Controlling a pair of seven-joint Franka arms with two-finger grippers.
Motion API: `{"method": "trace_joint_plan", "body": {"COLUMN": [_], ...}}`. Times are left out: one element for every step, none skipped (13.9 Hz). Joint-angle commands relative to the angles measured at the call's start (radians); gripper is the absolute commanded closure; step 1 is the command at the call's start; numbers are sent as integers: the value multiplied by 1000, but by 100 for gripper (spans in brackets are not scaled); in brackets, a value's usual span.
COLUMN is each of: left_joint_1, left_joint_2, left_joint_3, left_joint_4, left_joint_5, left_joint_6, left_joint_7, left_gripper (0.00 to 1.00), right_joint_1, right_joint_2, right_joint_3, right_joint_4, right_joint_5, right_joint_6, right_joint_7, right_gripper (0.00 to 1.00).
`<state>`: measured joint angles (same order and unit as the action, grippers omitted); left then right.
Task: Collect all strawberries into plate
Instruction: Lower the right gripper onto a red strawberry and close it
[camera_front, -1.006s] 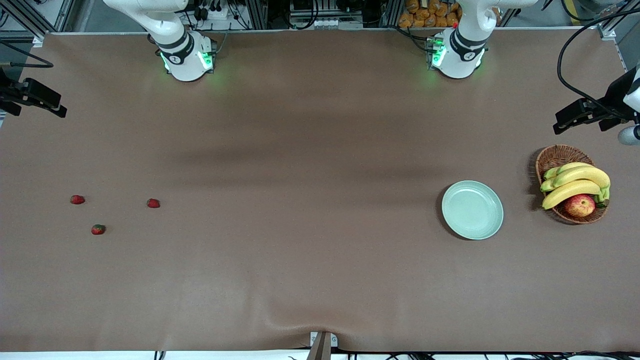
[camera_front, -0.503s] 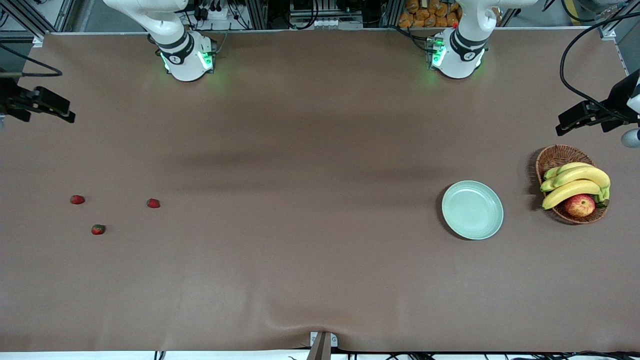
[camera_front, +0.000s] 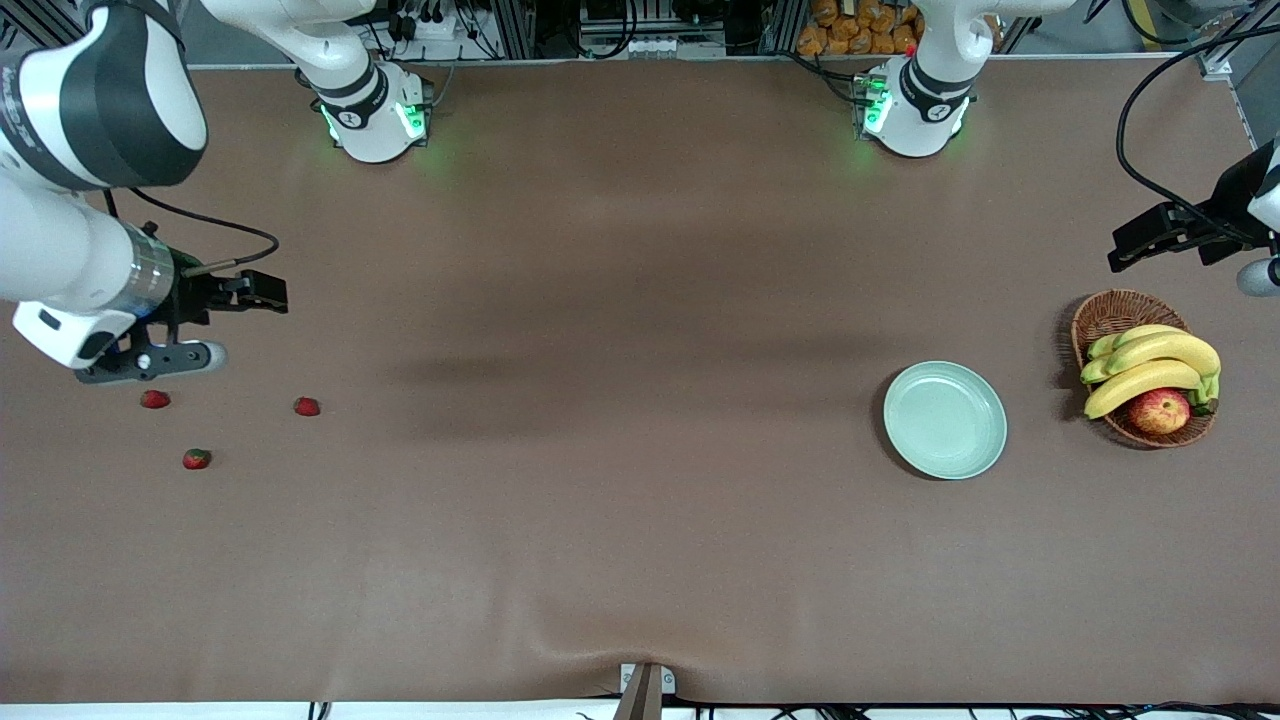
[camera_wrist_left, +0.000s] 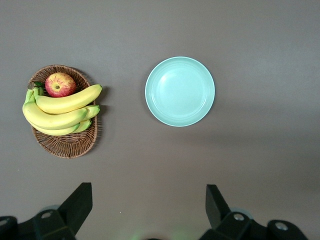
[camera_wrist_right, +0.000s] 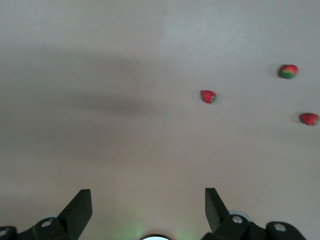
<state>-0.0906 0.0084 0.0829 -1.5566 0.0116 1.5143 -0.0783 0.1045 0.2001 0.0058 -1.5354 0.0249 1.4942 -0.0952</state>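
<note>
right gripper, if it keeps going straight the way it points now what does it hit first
Probably bare table. The open right gripper looks down on brown surface between its fingers; the nearest strawberry lies off to one side, so it would likely miss it, though depth is unclear.

A matt brown cloth-like table cover (camera_front: 620, 500) lies smooth except for a slight ripple at the edge nearest the front camera. The mint-green plate (camera_front: 945, 420) looks like smooth, glossy glazed ceramic, while the basket (camera_front: 1105, 315) is rough brown woven wicker holding smooth-skinned yellow bananas (camera_front: 1150, 365) and a shiny red-yellow apple (camera_front: 1160, 410). The three small red strawberries (camera_front: 307, 406) have a faint sheen, and the arms show glossy white plastic shells with matt black gripper fingers (camera_wrist_right: 80, 207).
</note>
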Motion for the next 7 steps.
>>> {"method": "trace_joint_plan", "body": {"left_joint_1": [5, 8, 8, 6, 3, 2, 0], "left_joint_2": [-2, -2, -2, -2, 1, 4, 5], "left_joint_3": [0, 0, 0, 0, 0, 0, 0], "left_joint_4": [3, 3, 3, 3, 3, 3, 3], "left_joint_5": [-9, -9, -9, -9, -9, -9, -10], "left_joint_6": [0, 0, 0, 0, 1, 1, 1], "left_joint_7": [18, 22, 22, 22, 20, 20, 19], "left_gripper": [0, 0, 0, 0, 0, 0, 0], "right_joint_1": [-15, -35, -66, -72, -74, -97, -104], "right_joint_2": [39, 65, 82, 84, 81, 81, 82], "right_joint_3": [-4, -6, -6, -7, -7, -7, -7], "right_joint_4": [9, -18, -72, -142, -216, -265, -299], "right_joint_5": [21, 17, 14, 10, 6, 4, -2], "right_joint_6": [-5, 30, 91, 168, 241, 288, 340], "right_joint_7": [-160, -181, -210, -269, -325, -386, -437], "right_gripper": [0, 0, 0, 0, 0, 0, 0]}}
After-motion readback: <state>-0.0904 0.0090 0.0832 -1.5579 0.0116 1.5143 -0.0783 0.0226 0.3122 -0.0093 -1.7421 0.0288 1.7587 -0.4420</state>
